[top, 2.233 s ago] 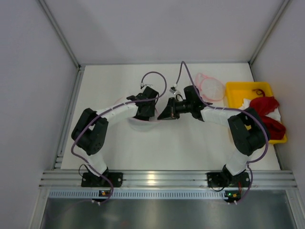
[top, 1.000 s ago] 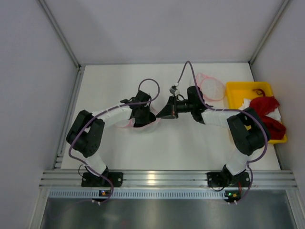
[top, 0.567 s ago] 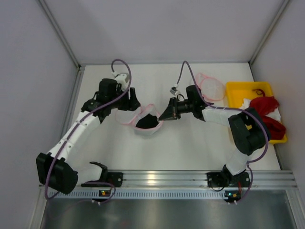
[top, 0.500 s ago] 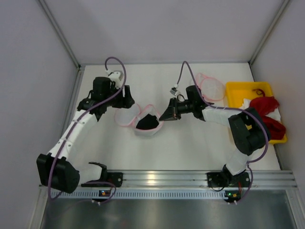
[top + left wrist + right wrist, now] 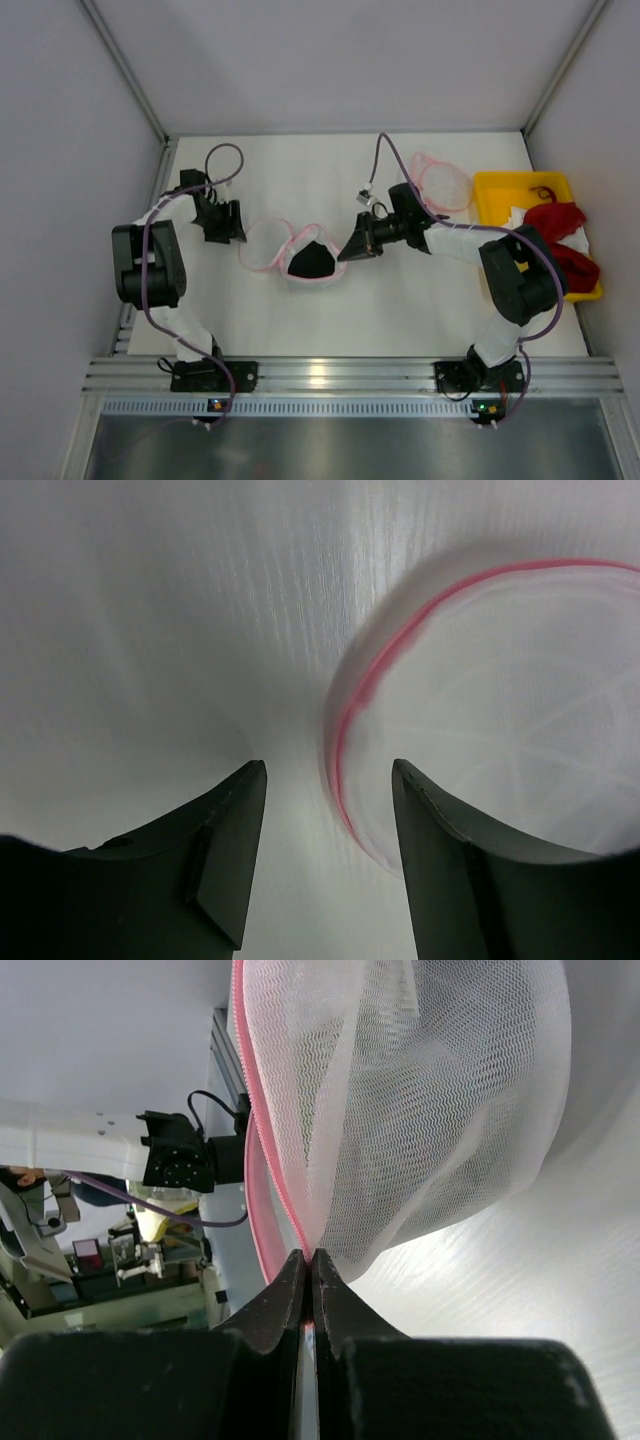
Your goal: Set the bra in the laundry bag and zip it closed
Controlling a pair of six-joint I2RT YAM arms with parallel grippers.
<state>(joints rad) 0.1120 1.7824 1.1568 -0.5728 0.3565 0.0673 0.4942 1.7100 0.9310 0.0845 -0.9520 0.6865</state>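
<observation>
The right gripper (image 5: 308,1256) is pinched tight on the pink edge of the bag (image 5: 266,245), which lies open on the table (image 5: 400,300). The left gripper (image 5: 327,772) is spread apart with nothing in it, just beside the bag's other side. The black bra (image 5: 310,262) sits inside the bag, in the half nearer the right gripper.

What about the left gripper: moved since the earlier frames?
Yes. The left gripper has drawn back left off the laundry bag, toward the table's left rail, and now sits beside the bag's left rim, jaws open.
</observation>
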